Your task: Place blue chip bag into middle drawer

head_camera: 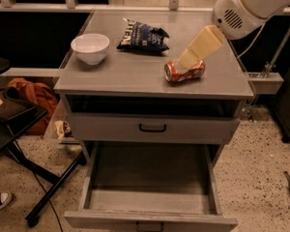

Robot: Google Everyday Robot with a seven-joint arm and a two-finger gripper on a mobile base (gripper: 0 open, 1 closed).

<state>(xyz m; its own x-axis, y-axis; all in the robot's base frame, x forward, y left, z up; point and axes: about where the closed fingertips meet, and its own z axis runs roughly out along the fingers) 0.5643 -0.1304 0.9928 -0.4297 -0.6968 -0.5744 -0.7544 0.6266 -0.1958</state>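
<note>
The blue chip bag (142, 34) lies flat at the back middle of the grey cabinet top (125, 76). The middle drawer (152, 197) is pulled out wide open below, and nothing lies on its grey floor. My gripper (187, 59), cream-coloured at the end of a white arm (246, 4), reaches down from the upper right. Its tip hangs just over the crushed red-orange can (184, 70), right of and nearer than the bag. It holds nothing that I can see.
A white bowl (90, 47) stands at the left of the cabinet top. The upper drawer (152, 128) with a black handle is closed. A black folding stand (19, 129) and an orange cloth (26, 93) are on the floor at the left.
</note>
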